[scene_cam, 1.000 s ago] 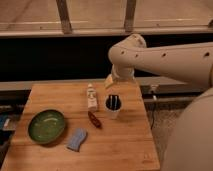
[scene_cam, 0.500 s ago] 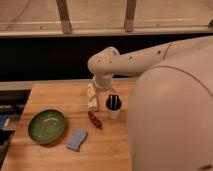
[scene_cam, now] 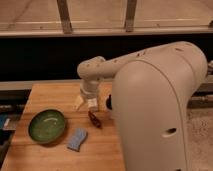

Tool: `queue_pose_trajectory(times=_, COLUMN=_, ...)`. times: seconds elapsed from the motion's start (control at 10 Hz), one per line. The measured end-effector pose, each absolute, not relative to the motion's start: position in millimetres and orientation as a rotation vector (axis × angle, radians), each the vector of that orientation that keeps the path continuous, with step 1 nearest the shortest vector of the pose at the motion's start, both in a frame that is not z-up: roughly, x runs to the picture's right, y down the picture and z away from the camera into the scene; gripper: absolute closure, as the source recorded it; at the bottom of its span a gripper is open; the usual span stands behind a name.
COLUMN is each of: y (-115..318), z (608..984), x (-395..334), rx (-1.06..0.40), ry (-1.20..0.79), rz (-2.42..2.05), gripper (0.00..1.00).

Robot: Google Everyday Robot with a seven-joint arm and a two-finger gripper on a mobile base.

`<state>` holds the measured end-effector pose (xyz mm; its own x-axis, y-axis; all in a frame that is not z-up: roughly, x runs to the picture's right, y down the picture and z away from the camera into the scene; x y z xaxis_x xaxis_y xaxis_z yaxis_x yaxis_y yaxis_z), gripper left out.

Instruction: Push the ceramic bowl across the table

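Note:
The green ceramic bowl [scene_cam: 46,125] sits on the left part of the wooden table [scene_cam: 45,95], near its front left. My gripper [scene_cam: 86,103] hangs from the white arm over the middle of the table, to the right of the bowl and a little farther back, apart from it. The arm's large white body fills the right half of the view and hides the right side of the table.
A blue sponge [scene_cam: 77,139] lies just right of the bowl. A dark red object [scene_cam: 94,119] lies below the gripper. A white cup with dark contents [scene_cam: 109,103] is partly hidden behind the arm. A dark wall and window rail run behind the table.
The arm has swung left and closer to the camera, covering more of the table's right side. The gripper has moved left toward the bowl. The bowl has not moved.

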<state>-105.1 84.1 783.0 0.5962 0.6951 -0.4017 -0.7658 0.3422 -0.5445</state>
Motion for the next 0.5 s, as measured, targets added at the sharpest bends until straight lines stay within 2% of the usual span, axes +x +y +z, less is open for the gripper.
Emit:
queue_pose_trajectory(times=0.3, y=85.1, z=777.1, x=-122.5, rx=-0.820, ry=-0.003, rz=0.924, gripper=0.21)
queue_pose_trajectory(times=0.5, y=86.3, z=776.5, x=-118.1, rx=-0.825, ry=0.019, rz=0.921, gripper=0.21)
